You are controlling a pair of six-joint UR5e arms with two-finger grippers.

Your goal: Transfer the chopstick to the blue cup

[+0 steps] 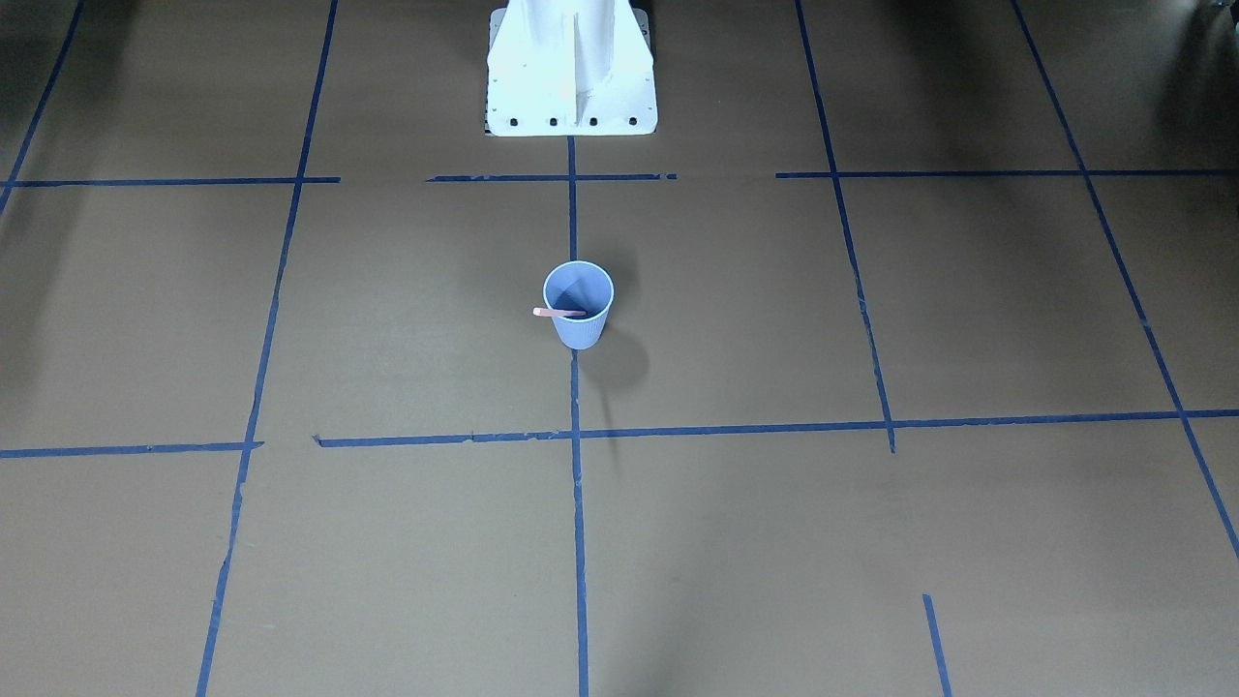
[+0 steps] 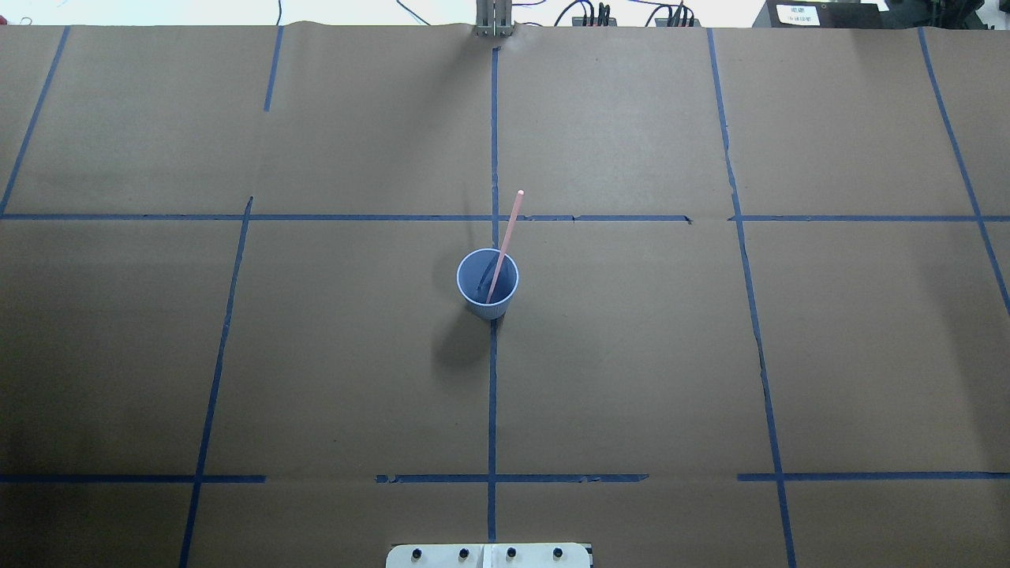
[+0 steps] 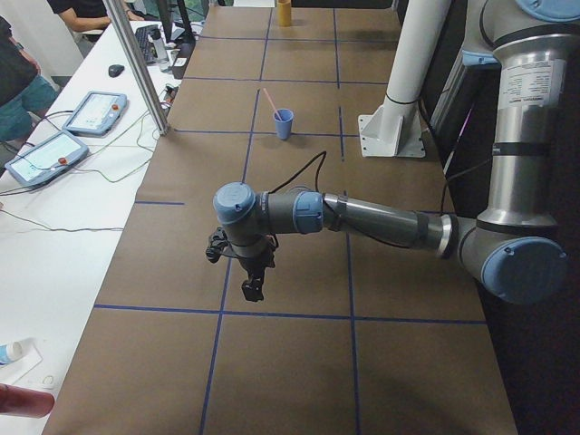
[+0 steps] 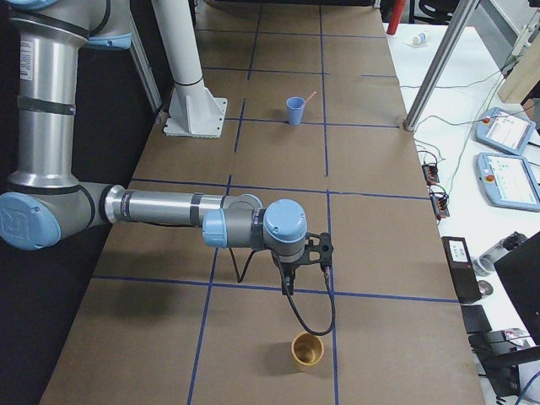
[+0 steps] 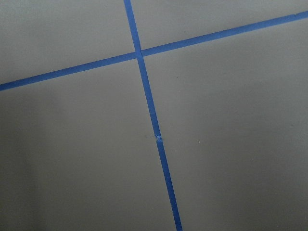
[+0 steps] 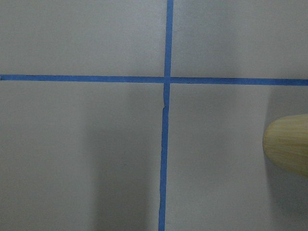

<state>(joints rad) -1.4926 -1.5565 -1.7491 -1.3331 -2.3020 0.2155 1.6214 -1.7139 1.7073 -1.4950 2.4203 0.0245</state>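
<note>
Finding chopstick propped in blue cup, leaning 1 o'clock on rim; left tool, right tool well apart, grip: both open, empty.

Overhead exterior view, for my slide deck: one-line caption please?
Chopstick leaning in the upright blue cup, on the table centre's tape line.

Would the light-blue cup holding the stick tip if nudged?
Probably tips easily: the small light-blue tapered cup is narrower at its base than its rim and looks lightweight. The thin pink chopstick leans on the rim, reaching well above it, so bumping it might lever the cup over.
</note>
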